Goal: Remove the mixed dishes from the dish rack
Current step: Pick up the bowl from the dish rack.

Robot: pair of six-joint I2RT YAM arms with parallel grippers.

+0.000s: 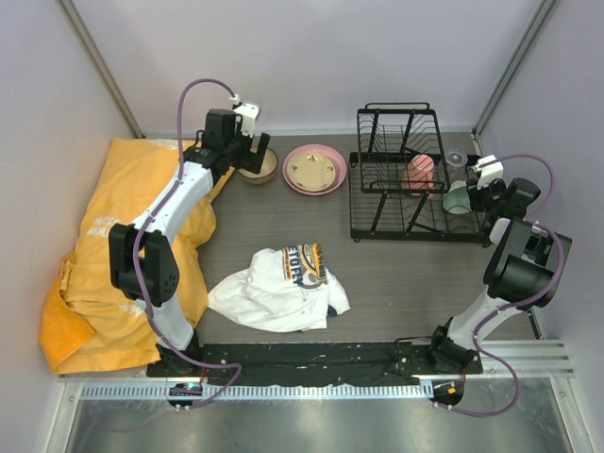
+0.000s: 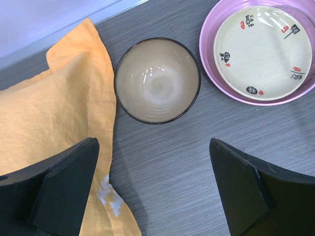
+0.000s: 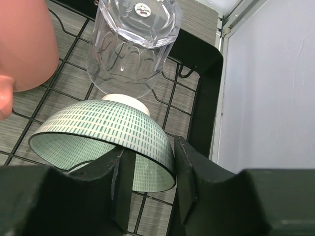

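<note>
The green bowl [image 3: 106, 140] lies tilted in the rack [image 3: 197, 128], its rim clamped by the right gripper [image 3: 150, 182]; the glass [image 3: 130, 46] stands just behind. The left gripper [image 2: 152, 189] is spread wide above the tan bowl [image 2: 157, 81].

Crumpled white printed T-shirt [image 1: 280, 286] on grey table [image 1: 396, 274], orange cloth [image 1: 94, 245] at left

Lab test cell: plain walled enclosure [image 1: 311, 57]

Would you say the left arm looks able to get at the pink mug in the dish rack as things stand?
Probably not easily: the left end effector hovers open over the tan bowl, the pink mug sits far across in the dish rack, and the right end effector works there.
</note>
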